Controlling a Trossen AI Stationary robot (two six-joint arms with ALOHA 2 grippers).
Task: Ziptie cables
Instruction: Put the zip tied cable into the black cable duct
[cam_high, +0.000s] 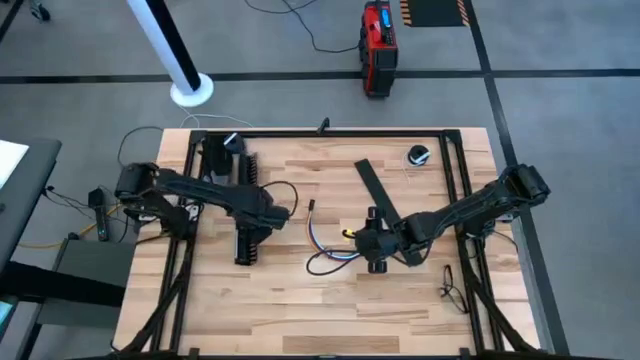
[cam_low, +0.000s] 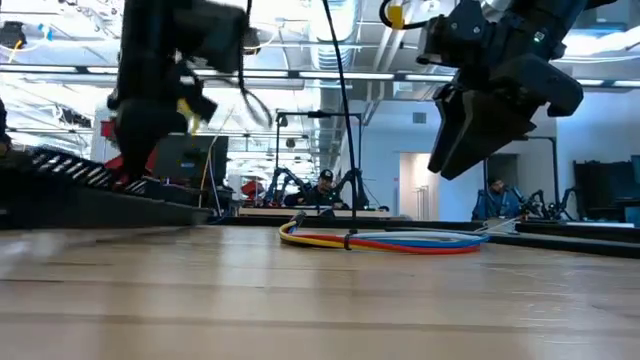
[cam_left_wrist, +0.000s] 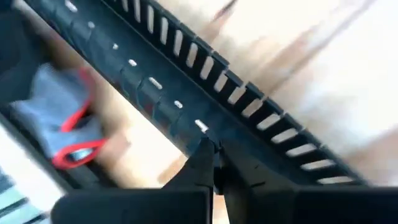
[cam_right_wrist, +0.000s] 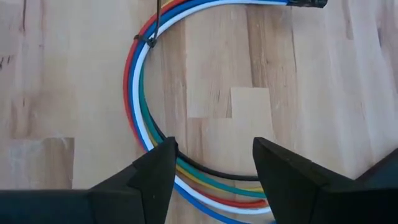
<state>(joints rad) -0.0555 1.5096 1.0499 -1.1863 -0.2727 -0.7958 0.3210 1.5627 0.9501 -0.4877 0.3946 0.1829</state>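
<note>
The cables (cam_high: 330, 255) lie in a loop of red, yellow, green, white and blue wires (cam_right_wrist: 140, 118) on the wooden table, also in the low view (cam_low: 400, 241). A thin black tie (cam_right_wrist: 149, 40) circles them at one spot. My right gripper (cam_right_wrist: 214, 168) hangs open above the loop's curve, clear of the table (cam_low: 490, 120). My left gripper (cam_left_wrist: 212, 163) is shut over the black comb-slotted channel (cam_high: 245, 215), which lies on the table's left half. My left gripper's shut fingertips (cam_left_wrist: 202, 168) show right in front of the slotted channel's side (cam_left_wrist: 186, 118), coming from above. Whether they touch it, I cannot tell.
A flat black strip (cam_high: 375, 190) lies slantwise behind the cables. A small round black-and-white object (cam_high: 418, 155) sits at the far right. Black frame rails (cam_high: 465, 200) border the table. A thin black wire tangle (cam_high: 452, 288) lies at the near right. Bare wood stretches along the near side.
</note>
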